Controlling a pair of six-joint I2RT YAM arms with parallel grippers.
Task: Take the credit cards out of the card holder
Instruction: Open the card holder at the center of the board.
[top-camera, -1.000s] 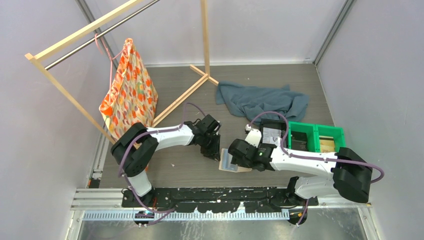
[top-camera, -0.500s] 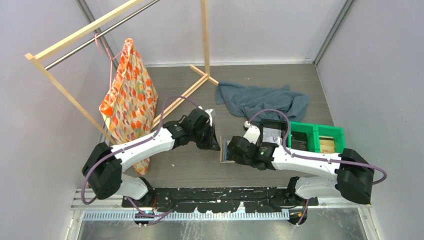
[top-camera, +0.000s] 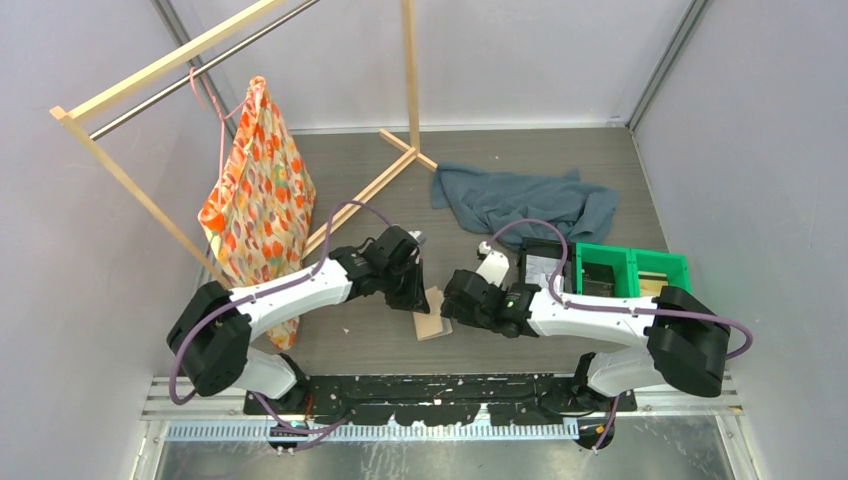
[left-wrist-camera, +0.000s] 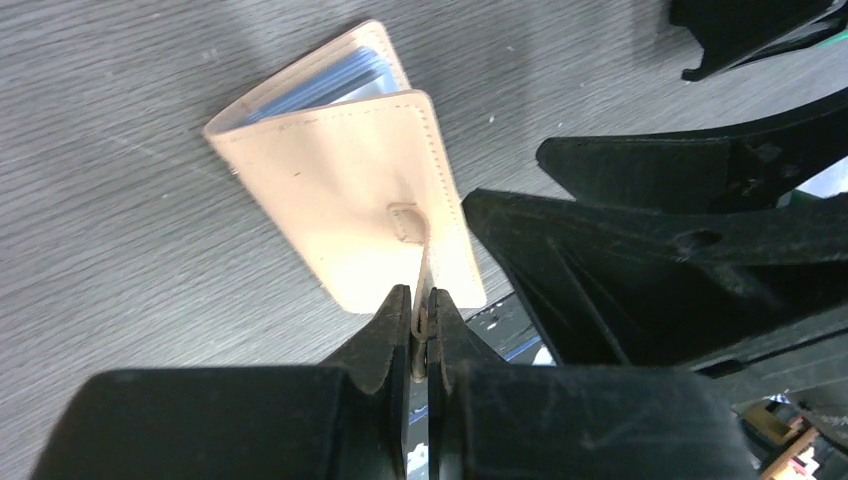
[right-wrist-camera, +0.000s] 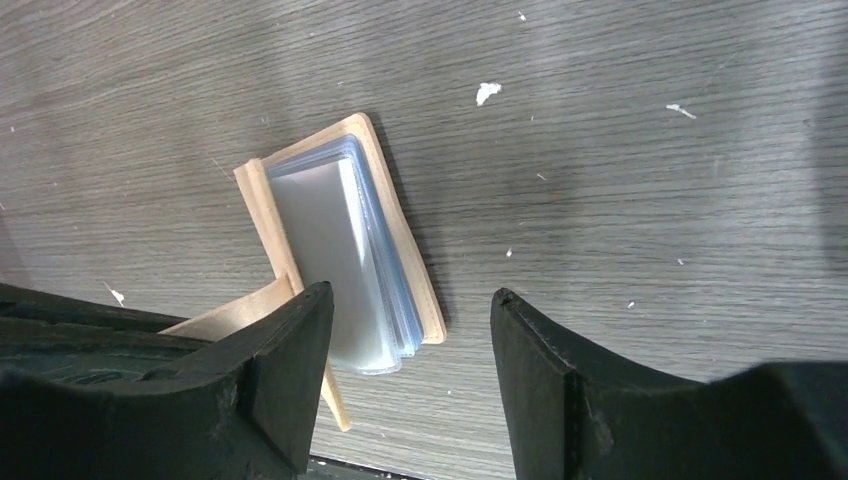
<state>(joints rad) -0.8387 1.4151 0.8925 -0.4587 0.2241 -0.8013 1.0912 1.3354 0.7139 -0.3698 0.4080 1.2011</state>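
Observation:
The tan card holder (top-camera: 433, 320) lies on the grey table between both arms, partly folded open. My left gripper (left-wrist-camera: 420, 296) is shut on its little side tab (left-wrist-camera: 407, 222) and holds the tan cover flap (left-wrist-camera: 350, 190) raised. In the right wrist view the card holder (right-wrist-camera: 405, 250) shows its stack of pale blue-grey sleeves (right-wrist-camera: 330, 255). My right gripper (right-wrist-camera: 410, 300) hovers open just above the sleeves' lower edge and grips nothing. The credit cards are hidden; only pale sleeves show.
A black tray (top-camera: 545, 262) and a green bin (top-camera: 630, 272) stand to the right behind the right arm. A blue-grey cloth (top-camera: 525, 200) lies at the back. A wooden rack (top-camera: 360, 195) with a patterned bag (top-camera: 258, 185) stands at the left.
My left gripper has shut on the holder's tab and drawn the cover over toward the left. The holder has shifted left, and the right gripper has followed it and opened wider.

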